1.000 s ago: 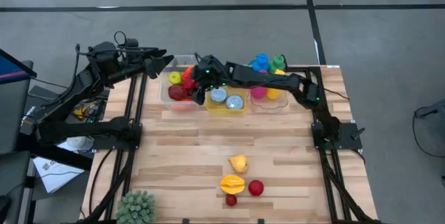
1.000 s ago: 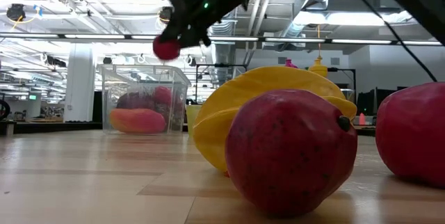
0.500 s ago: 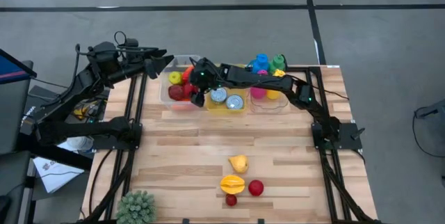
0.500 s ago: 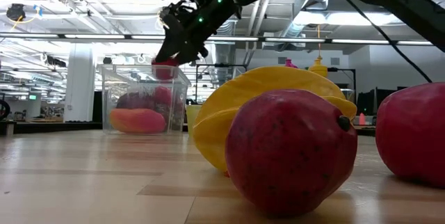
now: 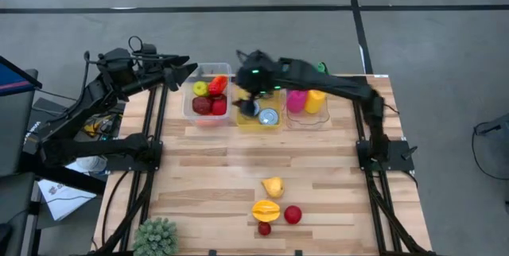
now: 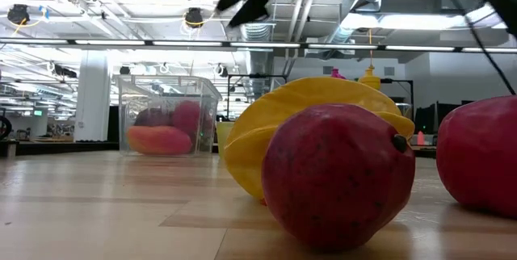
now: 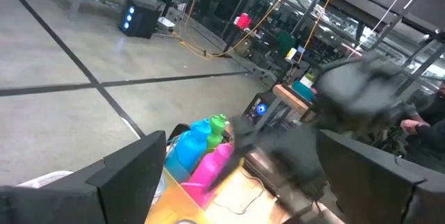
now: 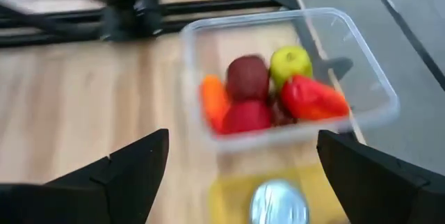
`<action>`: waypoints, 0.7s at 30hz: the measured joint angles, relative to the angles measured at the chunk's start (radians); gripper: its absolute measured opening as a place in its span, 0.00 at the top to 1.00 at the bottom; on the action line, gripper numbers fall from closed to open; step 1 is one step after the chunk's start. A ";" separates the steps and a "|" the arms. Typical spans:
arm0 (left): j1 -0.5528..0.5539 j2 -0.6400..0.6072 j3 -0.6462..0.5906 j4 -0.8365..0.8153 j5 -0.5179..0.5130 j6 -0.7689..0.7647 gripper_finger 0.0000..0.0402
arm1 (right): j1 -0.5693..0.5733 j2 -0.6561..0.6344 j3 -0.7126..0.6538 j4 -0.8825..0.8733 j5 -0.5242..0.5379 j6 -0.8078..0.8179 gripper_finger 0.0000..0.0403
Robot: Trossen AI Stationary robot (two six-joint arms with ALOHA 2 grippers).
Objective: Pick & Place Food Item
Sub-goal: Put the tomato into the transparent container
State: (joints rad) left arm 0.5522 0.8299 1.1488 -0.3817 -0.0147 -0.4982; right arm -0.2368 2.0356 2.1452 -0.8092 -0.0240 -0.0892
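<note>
Right claw (image 5: 248,103) hangs empty w/ fingers apart above the yellow tray (image 5: 258,121), beside the clear bin (image 5: 208,101). Risk: a low swing could clip the bin wall & spill it. Bin holds approx 5 items (poor view): 2 red, 1 green, 1 orange, 1 pepper. On the surface (image 5: 223,184): 4 fruits (image 5: 273,200) left. Left claw (image 5: 187,73) parked off the far edge, fingers apart.

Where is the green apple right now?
In the high view the green apple sits in the clear box at the far left of the table, beside the red pepper and just left of the yellow tray with the cans.
</note>
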 joint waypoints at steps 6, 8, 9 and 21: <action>0.000 -0.015 0.000 -0.003 0.000 0.022 0.11 | 0.082 -0.257 -0.050 -0.429 -0.006 0.066 0.11; 0.000 -0.019 0.000 -0.003 0.000 0.023 0.11 | 0.135 -0.340 -0.084 -0.545 0.003 0.142 0.11; 0.000 -0.019 0.000 -0.002 0.000 0.023 0.11 | 0.169 -0.381 -0.112 -0.573 0.021 0.194 0.11; 0.000 0.002 0.000 0.002 -0.012 0.023 0.11 | 0.673 -0.627 -0.710 -0.279 0.205 0.830 0.11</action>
State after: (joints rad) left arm 0.5522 0.8314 1.1484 -0.3793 -0.0262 -0.4751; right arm 0.4357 1.4081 1.4355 -1.0887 0.1812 0.7413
